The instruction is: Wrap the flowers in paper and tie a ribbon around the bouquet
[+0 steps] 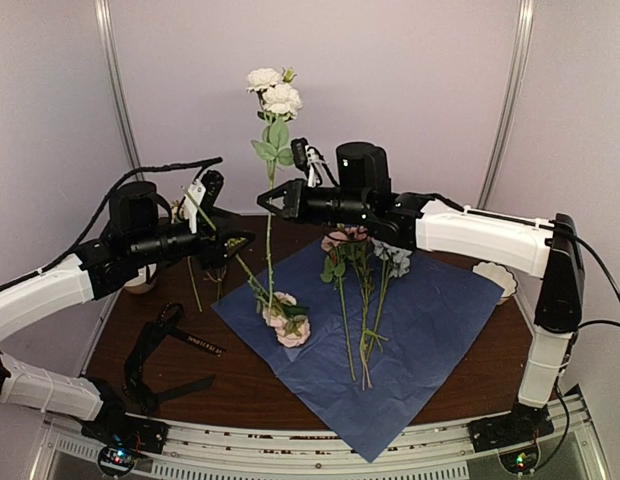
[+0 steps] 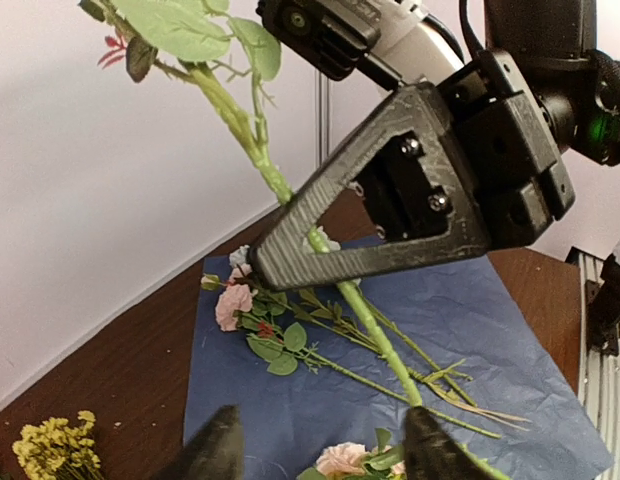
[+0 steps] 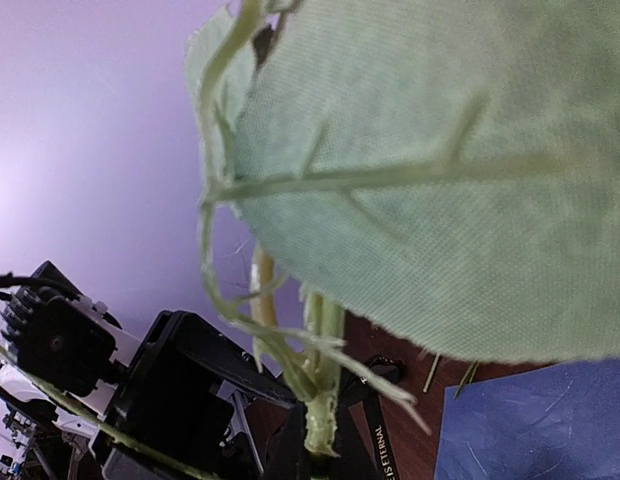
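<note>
Two grippers are meeting above the table in the top view. The right gripper (image 1: 269, 203) is pinching a cream-headed flower (image 1: 273, 92) by its stem and holding it upright, with the left gripper (image 1: 236, 243) hanging just beside it. Other flowers (image 1: 355, 290) are lying on the paper (image 1: 440, 330), and the ribbon (image 1: 198, 344) is lying left of the sheet. In the left wrist view, the left fingers (image 2: 218, 448) are standing spread, gripping nothing, while the right gripper (image 2: 308, 250) is clamping the stem (image 2: 375, 325) over the paper (image 2: 290, 405). In the right wrist view, a leaf (image 3: 440, 180) is filling the upper right of the frame.
</note>
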